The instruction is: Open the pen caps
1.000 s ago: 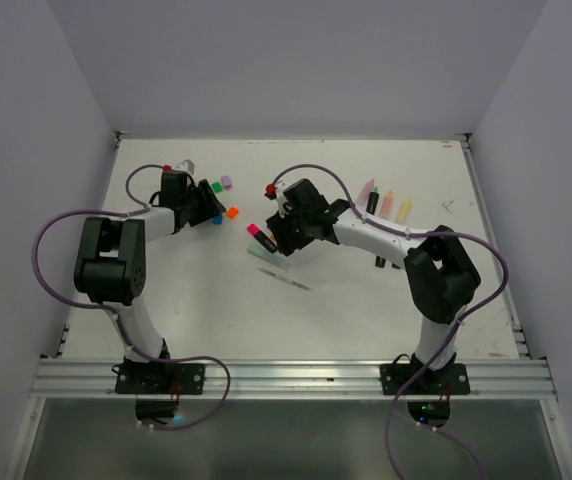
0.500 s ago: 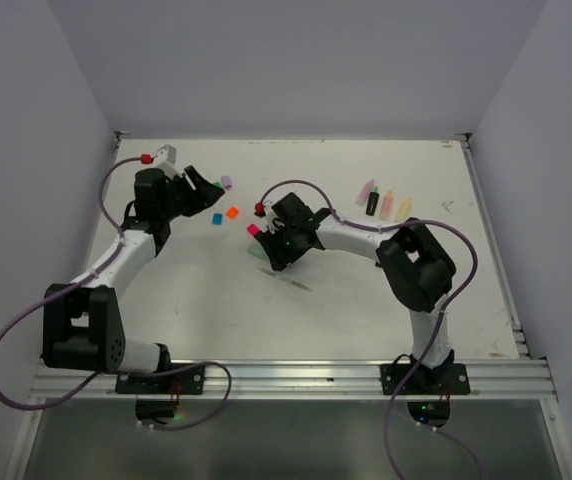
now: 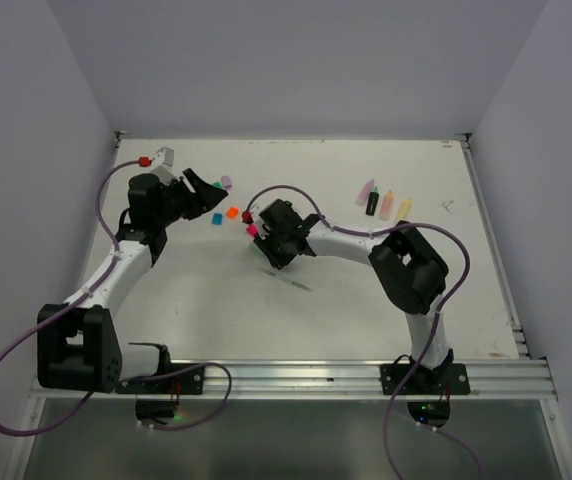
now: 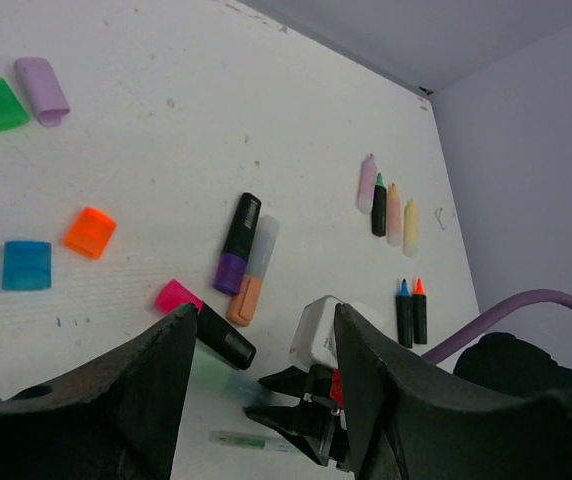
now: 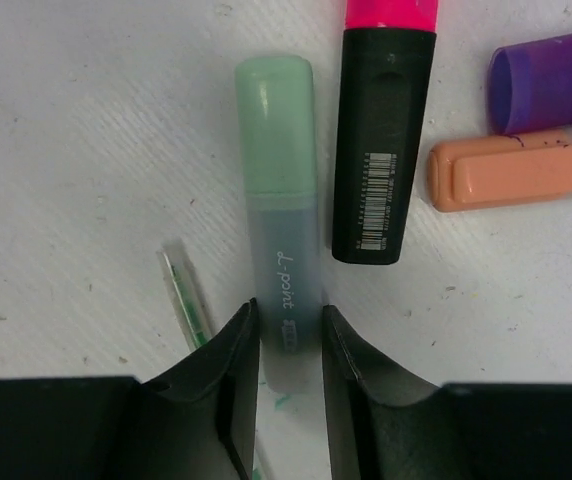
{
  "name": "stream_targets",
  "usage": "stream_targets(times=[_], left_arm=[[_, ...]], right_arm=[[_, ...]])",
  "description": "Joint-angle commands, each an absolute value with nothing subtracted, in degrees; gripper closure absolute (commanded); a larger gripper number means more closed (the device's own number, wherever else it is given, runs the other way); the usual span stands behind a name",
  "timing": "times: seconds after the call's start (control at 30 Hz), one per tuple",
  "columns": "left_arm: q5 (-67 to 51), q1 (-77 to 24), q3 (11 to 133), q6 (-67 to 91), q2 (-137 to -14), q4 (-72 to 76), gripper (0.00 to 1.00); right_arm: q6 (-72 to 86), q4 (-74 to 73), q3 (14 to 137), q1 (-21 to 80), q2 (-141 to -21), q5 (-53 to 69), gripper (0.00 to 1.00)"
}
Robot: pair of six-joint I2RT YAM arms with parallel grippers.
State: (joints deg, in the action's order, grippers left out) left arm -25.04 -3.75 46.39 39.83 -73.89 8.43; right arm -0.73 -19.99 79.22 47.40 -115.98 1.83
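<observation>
Bench (image 5: 66, 150): matt white, seen scuffed and speckled.
Mint pen (image 5: 278, 250): plastic, frosted and translucent along the barrel.
Black pen (image 5: 381, 120): smooth plastic, faintly glossy.
Fingers (image 5: 238, 370): matt black plastic.

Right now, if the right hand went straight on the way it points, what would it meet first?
The table: the right hand straddles the mint-capped highlighter's grey barrel, so that pen is already between the fingers, likely with the table just beneath; depth is hard to judge.

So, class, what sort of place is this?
Probably a robot test cell: a left arm and right arm bolted to a metal rail, plain walls boxing in a white table.
</observation>
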Motion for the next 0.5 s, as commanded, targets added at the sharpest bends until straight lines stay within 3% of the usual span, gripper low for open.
stream_targets(times=[0.0,0.1,0.47], left_arm=[[-28.8,-3.4,44.7,43.6,-73.3,13.2,0.40],[-28.9,-3.3,44.1,44.6,-73.4,14.0,0.40],[-28.8,-3.4,43.4,44.1,-75.1,13.7,0.39]], right_arm=[[-5.4,-20.1,78.3,49.3,-117.1,-3.3,0.91],[-6.4,-17.8,77.3,49.6,-116.4,-3.3,1.00],[-3.9,-11.1,72.2,50.9,-102.5,-8.4,1.00]])
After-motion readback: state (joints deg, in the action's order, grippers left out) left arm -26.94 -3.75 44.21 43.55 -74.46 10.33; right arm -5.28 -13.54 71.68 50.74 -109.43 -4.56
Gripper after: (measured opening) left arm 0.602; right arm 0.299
